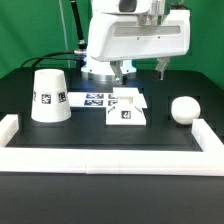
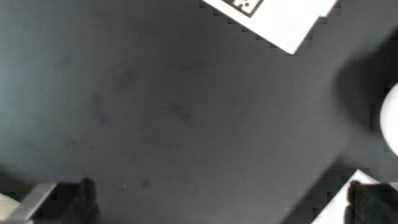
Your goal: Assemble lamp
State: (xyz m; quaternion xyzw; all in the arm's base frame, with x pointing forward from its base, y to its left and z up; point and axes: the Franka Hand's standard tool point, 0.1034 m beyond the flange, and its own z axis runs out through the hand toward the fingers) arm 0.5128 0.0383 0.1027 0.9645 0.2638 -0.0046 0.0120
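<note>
Assembly looks unstarted, for the matte white flat square base (image 1: 127, 113), the white round-topped bulb (image 1: 183, 110) and the larger white truncated-cone shade (image 1: 50, 97) sit apart on the black desk (image 1: 100, 135), while the end effector (image 1: 143, 76) hovers above, released and empty.

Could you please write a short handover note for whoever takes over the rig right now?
Gripper: open, empty, hanging above the table behind the base.
Base: flat on the table, mid-scene, next to the marker board.
Shade: standing wide end down, at the exterior view's left.
Bulb: loose on the table, at the exterior view's right.
Done: nothing joined yet; all three parts lie apart.
Left: probably bulb onto base, then shade over it.
</note>
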